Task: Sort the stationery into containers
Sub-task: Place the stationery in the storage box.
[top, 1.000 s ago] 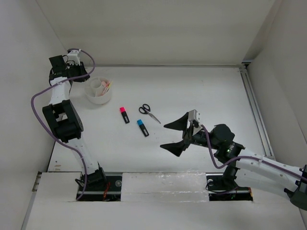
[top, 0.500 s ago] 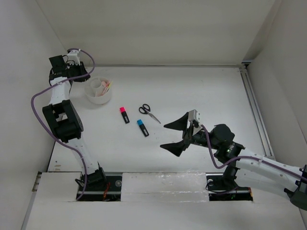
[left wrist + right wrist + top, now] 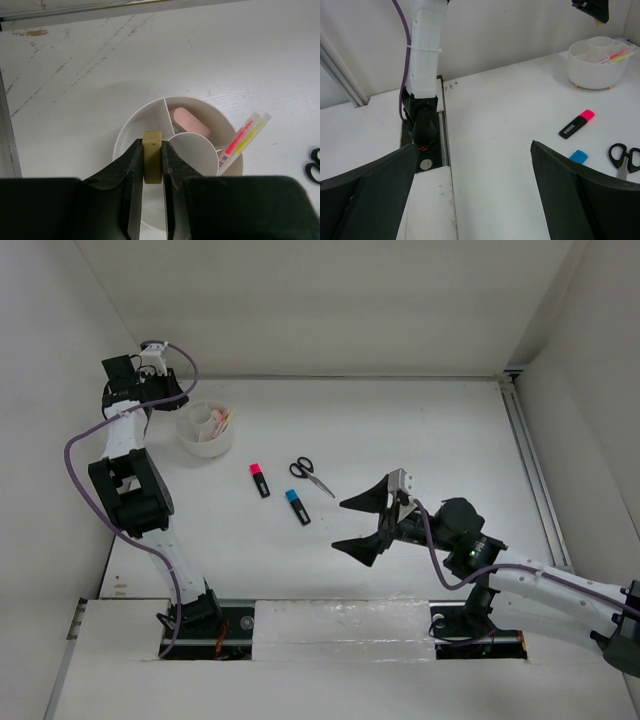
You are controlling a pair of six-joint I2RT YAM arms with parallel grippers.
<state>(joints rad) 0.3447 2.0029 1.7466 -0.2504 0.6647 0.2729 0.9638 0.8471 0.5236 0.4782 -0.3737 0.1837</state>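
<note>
Hardly shifted from 1 second ago: right gripper (image 3: 340, 524), nudged a hair toward tub (image 3: 205, 447), jaws spread wide, nothing held. Directly over tub: left gripper (image 3: 151, 155), pinched narrow on small tan block (image 3: 152, 162), long axis upright, above near compartment, divider wall close beside. Looks like open room for straight drop. Right of tub, nearer right arm: scissors (image 3: 312, 476), pink highlighter (image 3: 259, 480), blue highlighter (image 3: 297, 507).

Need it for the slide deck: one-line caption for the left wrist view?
Left gripper pinches a small tan block, the divided white tub beyond holding a pink eraser and two thin pens.
</note>
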